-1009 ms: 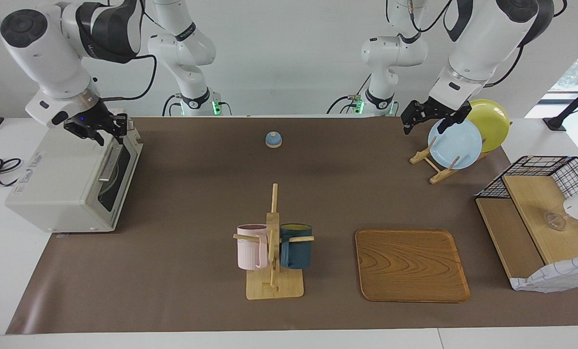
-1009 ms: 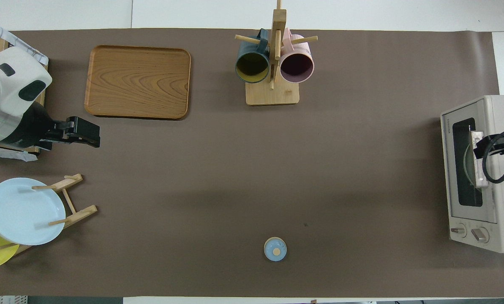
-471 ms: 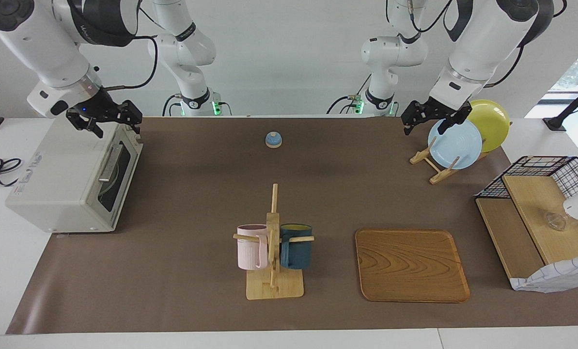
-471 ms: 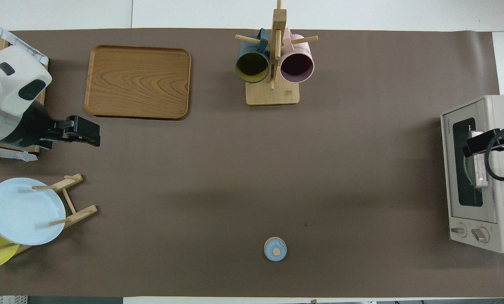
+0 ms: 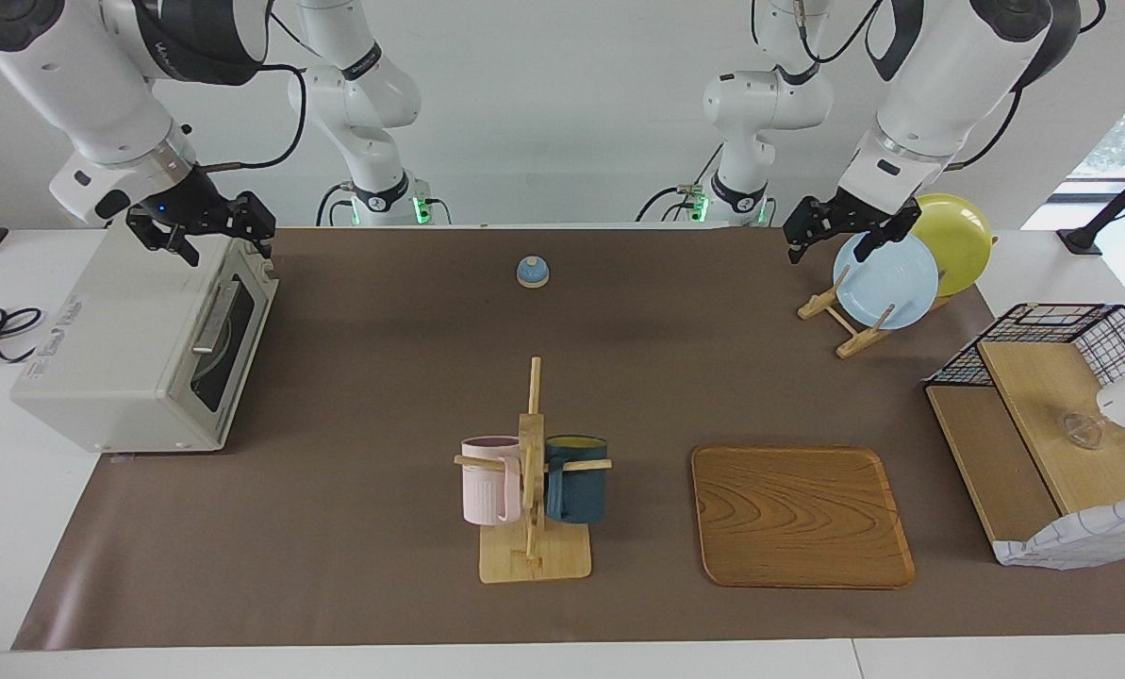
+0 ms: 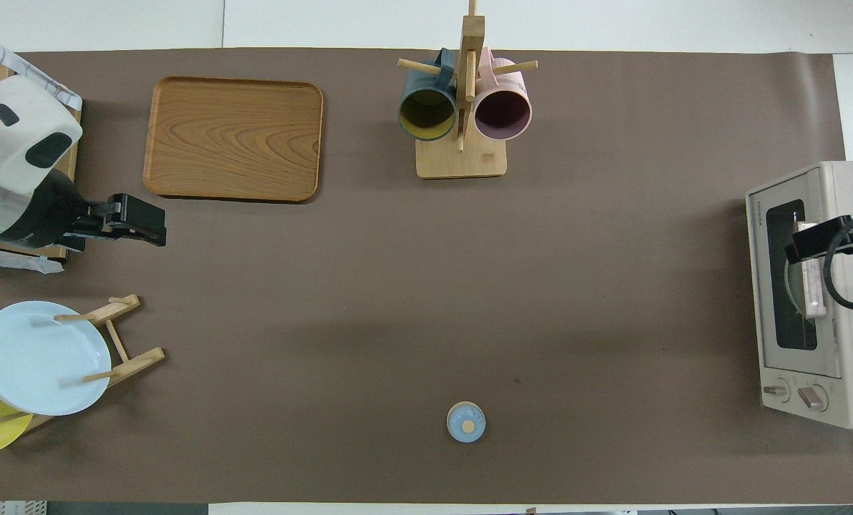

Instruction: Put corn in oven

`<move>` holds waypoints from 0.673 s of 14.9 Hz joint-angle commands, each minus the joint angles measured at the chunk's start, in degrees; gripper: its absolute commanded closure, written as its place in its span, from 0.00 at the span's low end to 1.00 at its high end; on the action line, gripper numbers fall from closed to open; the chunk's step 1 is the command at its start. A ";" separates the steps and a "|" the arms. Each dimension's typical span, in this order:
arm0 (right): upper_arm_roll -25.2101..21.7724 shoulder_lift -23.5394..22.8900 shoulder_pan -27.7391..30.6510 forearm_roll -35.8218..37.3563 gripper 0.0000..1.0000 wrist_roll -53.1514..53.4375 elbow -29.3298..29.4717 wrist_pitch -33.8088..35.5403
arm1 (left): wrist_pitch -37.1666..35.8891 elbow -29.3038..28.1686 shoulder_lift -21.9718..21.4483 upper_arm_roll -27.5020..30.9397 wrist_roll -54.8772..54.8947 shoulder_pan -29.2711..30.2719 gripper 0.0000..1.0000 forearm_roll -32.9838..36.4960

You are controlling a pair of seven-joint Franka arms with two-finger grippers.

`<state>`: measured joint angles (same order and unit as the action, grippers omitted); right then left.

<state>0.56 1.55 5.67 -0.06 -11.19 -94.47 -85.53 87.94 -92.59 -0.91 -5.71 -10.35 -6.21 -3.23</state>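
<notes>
Above the oven, right gripper lifted off the bar handle, fingers now apart and empty; door shut, corn unseen, left gripper open, waiting.

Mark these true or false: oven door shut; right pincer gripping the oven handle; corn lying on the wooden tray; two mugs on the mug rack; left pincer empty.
1. The oven door is shut. True.
2. The right pincer grips the oven's handle. False: it hangs open above the oven, clear of the handle.
3. The corn lies on the wooden tray. False: the tray is bare, and no corn shows in either view.
4. Two mugs hang on the mug rack. True: a pink mug and a dark blue mug.
5. The left pincer is empty. True: it is open, up by the plate rack.
</notes>
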 commanded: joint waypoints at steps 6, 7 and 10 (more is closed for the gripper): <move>-7.06 1.79 -8.65 0.32 0.00 1.17 -0.10 0.63 | 0.48 -0.31 -0.67 -0.35 -0.37 0.58 0.00 -0.64; -7.24 1.88 -9.01 0.41 0.00 2.21 -0.10 0.63 | 0.48 -0.31 -0.67 -0.35 -0.37 0.59 0.00 -0.64; -6.80 1.36 -8.58 0.67 0.00 3.63 0.33 0.63 | 0.48 -0.31 -0.67 -0.35 -0.46 0.41 0.00 -0.64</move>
<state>-6.05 2.77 -2.95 0.10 -8.72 -94.41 -85.53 87.94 -92.59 -0.91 -5.76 -10.35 -6.20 -3.23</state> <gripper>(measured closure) 0.000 0.000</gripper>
